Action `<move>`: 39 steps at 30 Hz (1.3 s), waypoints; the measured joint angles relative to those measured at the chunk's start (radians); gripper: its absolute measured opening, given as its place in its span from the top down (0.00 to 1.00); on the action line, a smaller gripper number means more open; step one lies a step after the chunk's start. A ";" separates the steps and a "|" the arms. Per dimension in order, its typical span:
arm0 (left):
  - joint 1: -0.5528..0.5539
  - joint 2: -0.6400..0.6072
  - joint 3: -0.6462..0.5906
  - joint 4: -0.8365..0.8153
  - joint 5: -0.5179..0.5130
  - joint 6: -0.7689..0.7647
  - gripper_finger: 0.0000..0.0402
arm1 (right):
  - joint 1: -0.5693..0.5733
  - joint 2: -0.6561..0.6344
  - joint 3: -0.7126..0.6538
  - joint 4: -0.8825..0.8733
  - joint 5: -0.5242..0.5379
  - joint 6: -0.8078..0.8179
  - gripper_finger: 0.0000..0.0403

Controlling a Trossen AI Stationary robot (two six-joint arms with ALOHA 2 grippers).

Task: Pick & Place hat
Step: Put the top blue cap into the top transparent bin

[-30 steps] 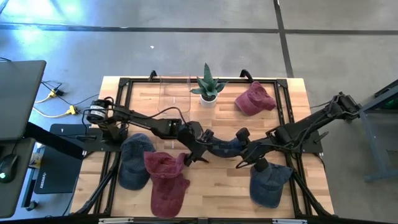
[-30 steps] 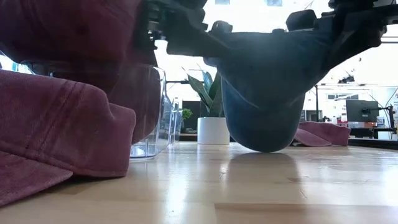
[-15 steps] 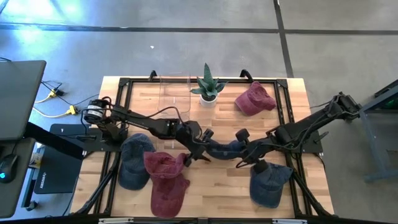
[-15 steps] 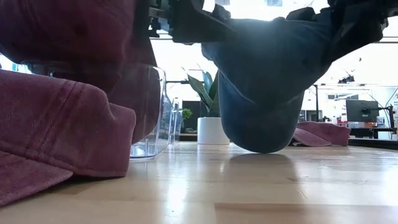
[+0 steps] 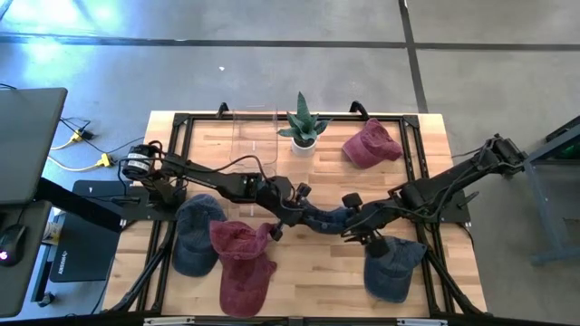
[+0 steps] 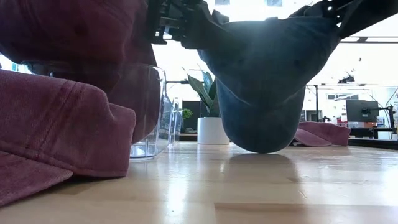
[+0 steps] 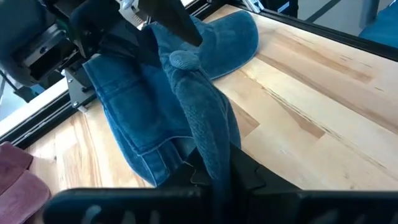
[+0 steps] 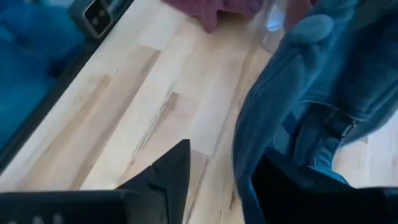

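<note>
A blue denim hat point(image 5: 322, 217) hangs between my two grippers over the middle of the table. In the low view its rounded underside point(image 6: 261, 140) comes down to the tabletop or just above it. My left gripper point(image 5: 288, 215) is shut on the hat's left side. My right gripper point(image 5: 355, 225) stands open at the hat's right side, and in the right wrist view point(image 8: 227, 155) the blue cloth point(image 8: 292, 93) runs along one of its fingers. My left gripper pinches a bunched fold of the hat's crown point(image 7: 211, 146) between its two fingers; the fold runs back from the top button point(image 7: 181, 59). The fingers slant down from the table's left. The hat sags below them. My right gripper: the cloth lies against one finger point(image 8: 280, 186); I cannot tell if they touch.
A maroon hat point(image 5: 243, 263) and a dark blue hat point(image 5: 195, 234) lie near left, another blue hat point(image 5: 394, 270) near right, and a maroon hat point(image 5: 370, 145) far right. A potted plant point(image 5: 304, 127) and a clear container point(image 5: 254, 131) stand at the far edge.
My left gripper has shut on the hat's crown while staying in place. My right gripper has rolled and opened, letting go of the hat's right side. The hat has stayed hanging between them, sagging a little lower.
</note>
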 joint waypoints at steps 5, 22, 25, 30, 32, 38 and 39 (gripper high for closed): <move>0.000 0.000 0.000 0.011 0.001 -0.007 0.92 | 0.000 0.000 0.000 0.001 0.078 0.073 0.65; 0.000 0.001 0.072 -0.158 0.054 -0.081 0.72 | 0.000 0.000 0.002 -0.001 0.070 0.050 0.96; 0.000 0.001 0.132 -0.296 0.052 -0.080 0.77 | 0.000 0.000 0.002 -0.001 0.058 0.043 0.99; 0.000 0.001 0.218 -0.449 0.054 -0.056 0.88 | 0.000 0.000 0.002 0.003 0.054 0.033 0.97; 0.000 0.001 0.256 -0.507 0.058 -0.023 0.93 | -0.001 0.000 0.002 0.022 0.054 0.004 0.98; 0.000 0.001 0.414 -0.740 0.069 0.007 0.98 | -0.035 -0.054 0.002 0.098 0.053 -0.089 0.98; 0.000 0.001 0.433 -0.765 0.069 0.006 0.98 | -0.047 -0.069 0.002 0.104 0.054 -0.101 0.98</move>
